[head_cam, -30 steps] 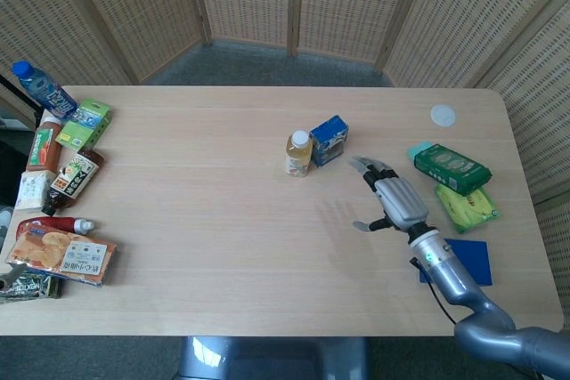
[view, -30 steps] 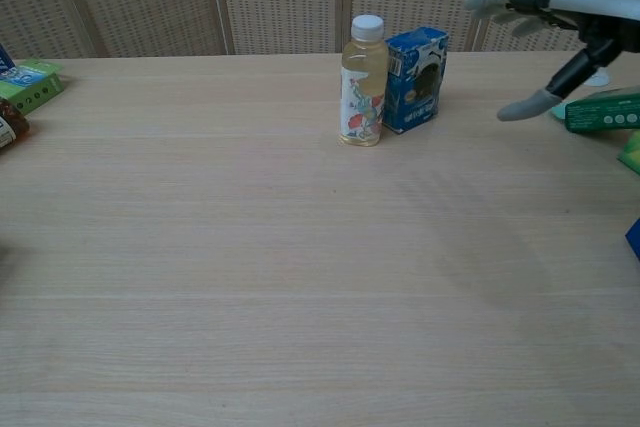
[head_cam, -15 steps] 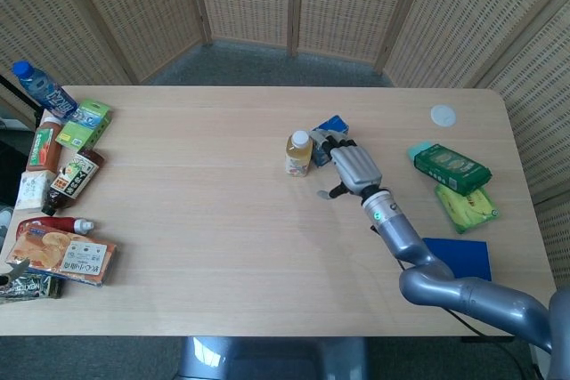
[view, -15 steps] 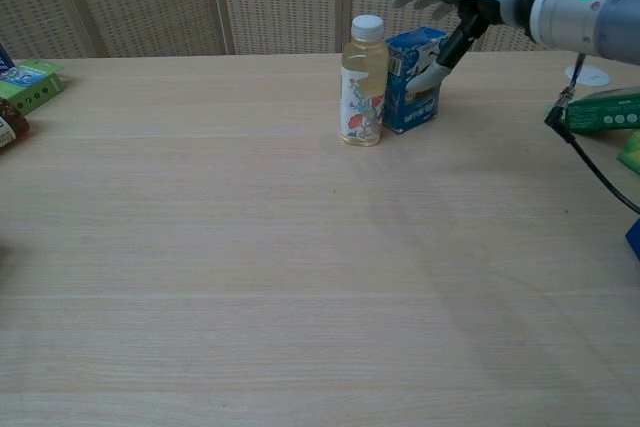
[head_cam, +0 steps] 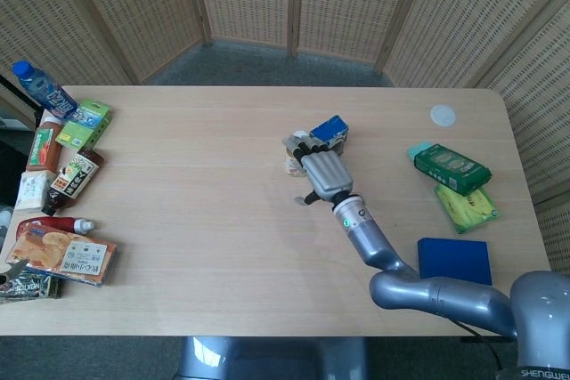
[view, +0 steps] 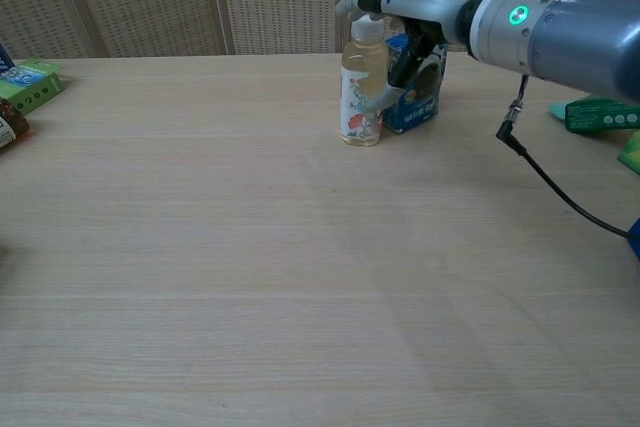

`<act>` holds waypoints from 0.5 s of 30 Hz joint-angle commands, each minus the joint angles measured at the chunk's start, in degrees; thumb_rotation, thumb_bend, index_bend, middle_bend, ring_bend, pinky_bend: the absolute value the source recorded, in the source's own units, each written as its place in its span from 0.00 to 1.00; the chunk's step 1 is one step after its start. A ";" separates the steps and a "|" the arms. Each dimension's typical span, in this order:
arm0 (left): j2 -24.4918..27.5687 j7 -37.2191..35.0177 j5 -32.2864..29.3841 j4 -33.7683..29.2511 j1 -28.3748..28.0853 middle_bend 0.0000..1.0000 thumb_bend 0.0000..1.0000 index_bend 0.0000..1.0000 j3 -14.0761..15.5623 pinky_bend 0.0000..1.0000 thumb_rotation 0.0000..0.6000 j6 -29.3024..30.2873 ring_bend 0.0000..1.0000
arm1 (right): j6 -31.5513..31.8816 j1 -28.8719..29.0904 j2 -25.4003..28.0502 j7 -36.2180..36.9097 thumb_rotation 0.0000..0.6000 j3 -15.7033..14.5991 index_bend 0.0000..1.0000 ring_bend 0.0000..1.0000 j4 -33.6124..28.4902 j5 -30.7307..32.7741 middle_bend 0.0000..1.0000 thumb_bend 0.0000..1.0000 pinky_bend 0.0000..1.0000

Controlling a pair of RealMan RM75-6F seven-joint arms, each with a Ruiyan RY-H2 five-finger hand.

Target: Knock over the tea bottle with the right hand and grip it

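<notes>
The tea bottle (view: 361, 87), with pale yellow liquid, a white cap and a printed label, stands upright mid-table against a blue carton (view: 418, 82). My right hand (view: 400, 9) reaches in from the right with fingers stretched out over the bottle's cap, and its thumb hangs down by the bottle's right side. It holds nothing. In the head view the right hand (head_cam: 319, 165) covers most of the tea bottle (head_cam: 291, 165), with the blue carton (head_cam: 331, 129) just behind. Only a fingertip of my left hand shows, at the head view's left edge.
Right of the hand lie a green packet (head_cam: 451, 168), a yellow-green packet (head_cam: 466, 206), a blue flat box (head_cam: 454, 260) and a white disc (head_cam: 443, 115). Several bottles and snack packs (head_cam: 62, 193) crowd the table's left edge.
My right hand has swept left from near the green packet, past the blue carton, to sit over the bottle's cap. The bottle still stands where it was.
</notes>
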 commanded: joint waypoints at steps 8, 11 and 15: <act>-0.69 0.95 -0.03 -0.02 -0.53 0.00 0.00 0.00 0.33 0.00 1.00 -1.16 0.00 | 4.99 -6.07 7.69 -0.42 1.00 -6.62 0.00 0.00 -7.99 -9.21 0.00 0.00 0.00; -1.05 1.62 0.07 -0.02 -0.72 0.00 0.00 0.00 0.40 0.00 1.00 -1.36 0.00 | 2.49 -4.11 6.90 0.57 1.00 -3.90 0.00 0.00 -4.98 -6.53 0.00 0.00 0.00; -1.43 2.22 -0.19 0.07 -0.81 0.00 0.00 0.00 0.42 0.00 1.00 -1.48 0.00 | -0.53 -0.68 4.42 -0.16 1.00 -1.03 0.00 0.00 0.75 -2.25 0.00 0.00 0.00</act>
